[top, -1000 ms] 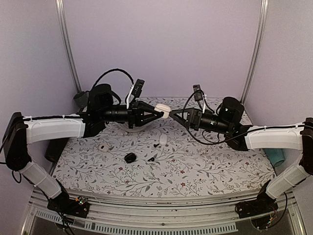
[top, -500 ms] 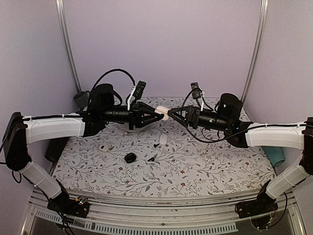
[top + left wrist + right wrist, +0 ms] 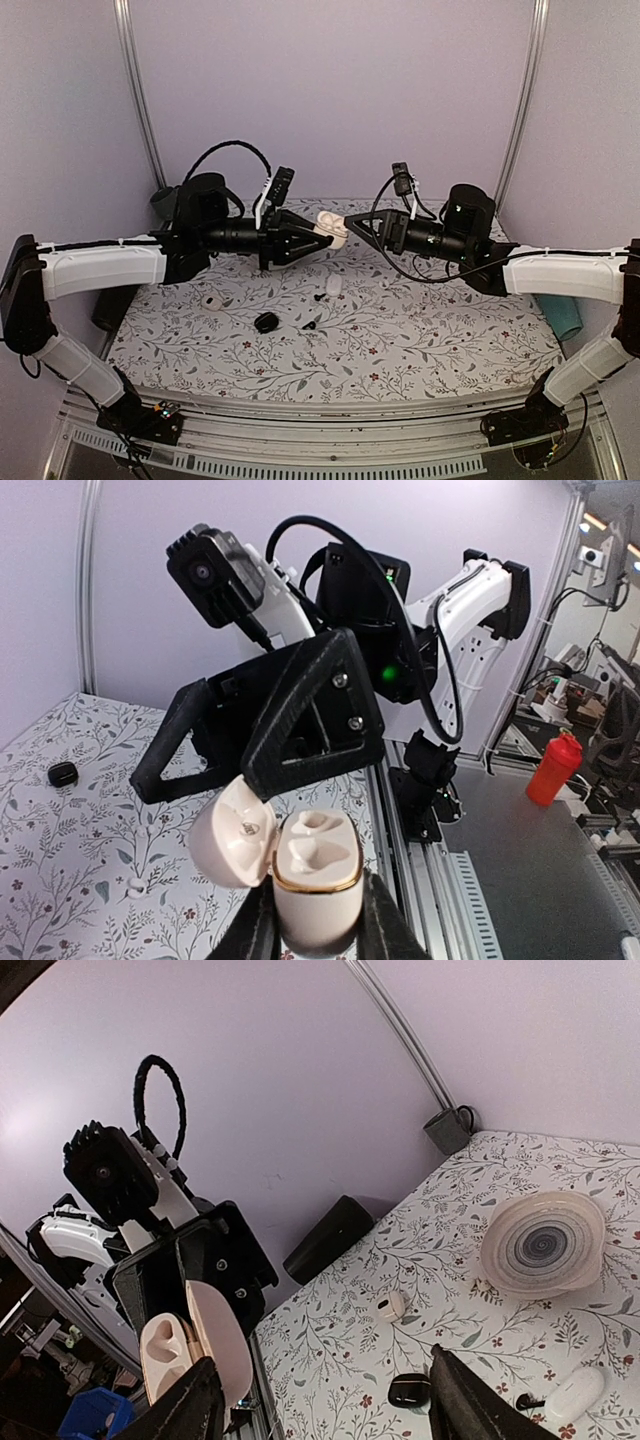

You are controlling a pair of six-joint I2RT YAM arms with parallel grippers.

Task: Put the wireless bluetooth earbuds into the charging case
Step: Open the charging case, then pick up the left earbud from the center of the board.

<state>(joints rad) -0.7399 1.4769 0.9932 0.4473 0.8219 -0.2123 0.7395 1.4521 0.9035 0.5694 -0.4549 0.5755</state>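
Earbuds lie loose on the flowered worktop, none in the charging case. One white bud sits lower left of centre in the overhead view. A second white piece lies near mid frame beside small black bits. The charging case is up in the air at mid frame, pinched tight and upright in the left pincer. Its lid is swung open to the back and both wells show bare. The right pincer is spread wide with nothing in it, its tips just beside the case. A shallow bowl shows only its spiral pattern inside. A black pod rests near the bits.
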